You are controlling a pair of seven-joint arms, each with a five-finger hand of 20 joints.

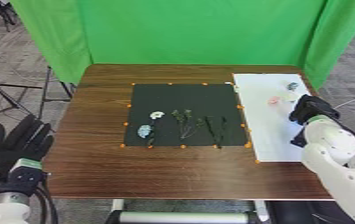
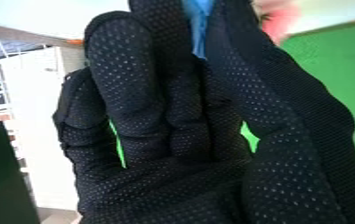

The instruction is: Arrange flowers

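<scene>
Where the lower left corner of the frame cuts off its arm, the left hand (image 1: 18, 145) is released, its fingers straight, beside the brown desk (image 1: 182, 175). At the right, the other arm also runs out of the frame; a dark shape (image 1: 299, 138) against it is hard to make out.

Mid-frame, on the black mat (image 1: 169, 95), lie a pale blue flower (image 1: 144, 131), a white flower (image 1: 157, 115) above it, a green sprig (image 1: 187, 122) and dark leaves (image 1: 216, 131); the darkest stems blend into the mat. Orange markers (image 1: 183, 146) sit around it.

Farther up on the right, the right hand (image 1: 312, 109) is over the edge of the white sheet (image 1: 267, 130). I cannot tell whether it is grasping or released: in the wrist view a blue strip (image 2: 198, 25) shows by the black glove, mostly covered and cut off by the frame, as is a pink patch (image 2: 280, 20).

Upper right in the head view, a pink flower (image 1: 274, 100) and a small bluish bloom (image 1: 292, 86) lie on the sheet, their outlines blurred. Behind the desk hangs a green curtain (image 1: 200, 35).
</scene>
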